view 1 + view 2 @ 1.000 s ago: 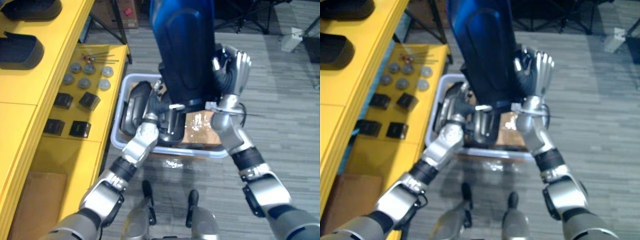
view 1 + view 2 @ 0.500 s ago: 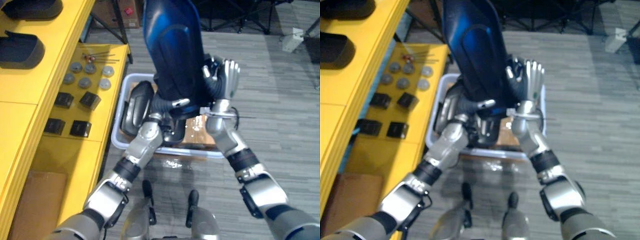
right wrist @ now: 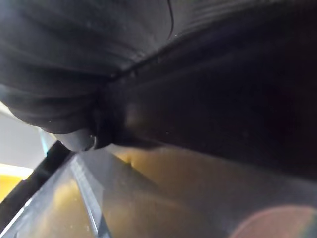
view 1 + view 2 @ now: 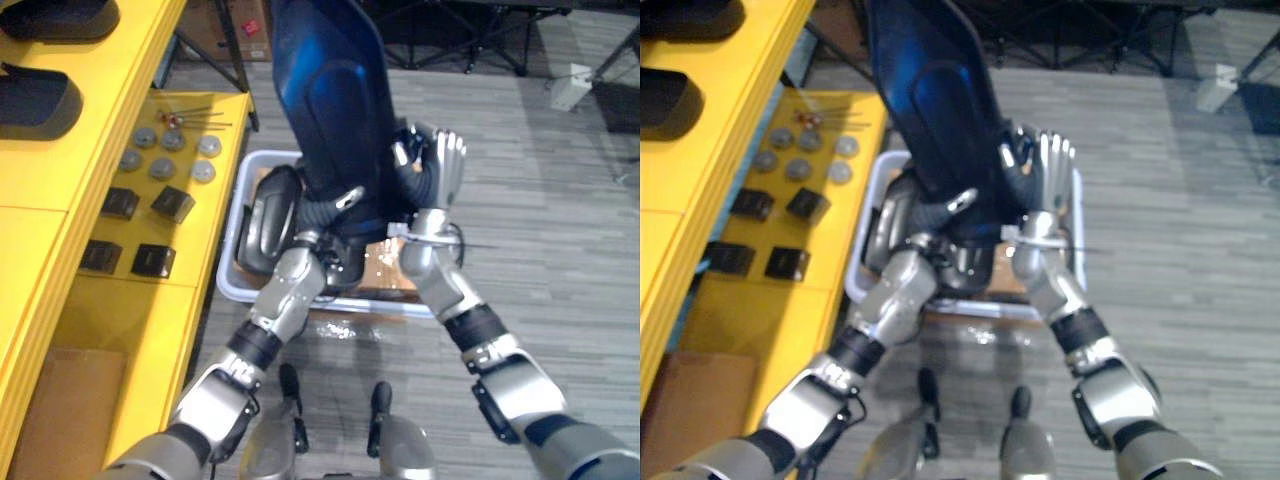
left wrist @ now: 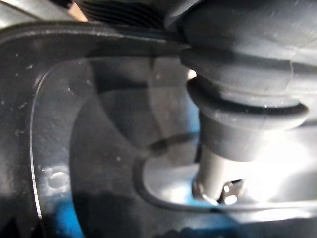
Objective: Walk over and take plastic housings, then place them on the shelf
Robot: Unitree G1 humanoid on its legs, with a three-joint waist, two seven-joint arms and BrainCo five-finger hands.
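Since the earlier frame, the plastic housing [image 4: 335, 100] has swung toward the shelf [image 4: 60, 180]. We hold it upright above the bin [image 4: 228, 270]: right robot hand [image 4: 447, 170] flat against it, left robot hand [image 4: 345, 198] closing on it.

The right hand [image 3: 208, 74] shows as its dark ribbed rubber cover, spread wide and very close, with a rounded dark bulge hanging from its lower fold. Past the cover lies a smooth glossy grey surface [image 3: 163, 198] with an amber-brown sheen, crossed by a pale raised ridge [image 3: 91, 198]; what it belongs to cannot be told. A dark strip [image 3: 34, 186] borders that surface, and a patch of bright yellow [image 3: 7, 173] lies beyond the strip.
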